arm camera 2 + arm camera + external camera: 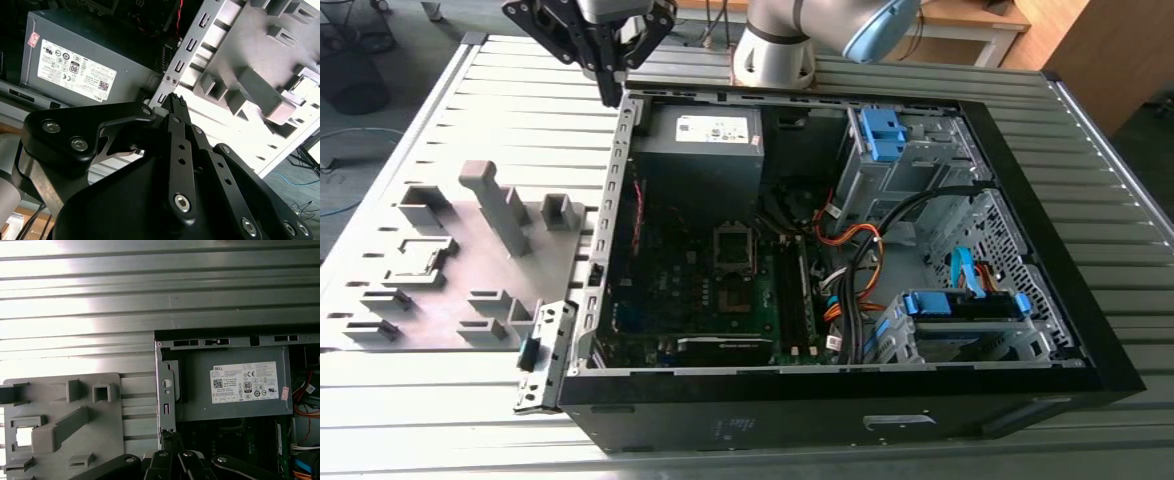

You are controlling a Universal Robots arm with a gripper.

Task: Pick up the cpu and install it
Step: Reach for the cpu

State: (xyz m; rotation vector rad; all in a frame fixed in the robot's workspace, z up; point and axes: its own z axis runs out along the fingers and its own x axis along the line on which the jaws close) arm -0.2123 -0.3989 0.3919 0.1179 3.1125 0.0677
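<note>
Gripper hangs over the rear corner of the open computer case, fingers clenched tip to tip with nothing seen between them; same pinched tips in both wrist views. Directly under the tips: the case's perforated rear wall with its slot cut-outs. Just beside the gripper, inside the case, the grey power supply with white label, also clear in both wrist views. Further from the gripper, deeper in the case: motherboard with square metal-framed socket, a bundle of black and orange cables, and blue-tabbed drive cages. Outside the case wall, well apart from the gripper, the grey tray lies flat on the slatted metal table. The cpu appears to sit in a square framed pocket of that tray, at the side far from the gripper; in the first wrist view it reads as a pale flat square. Roughly between gripper and cpu: the tray's raised blocks, notably one tall upright block. The arm's base stands behind the case, near the gripper.
</note>
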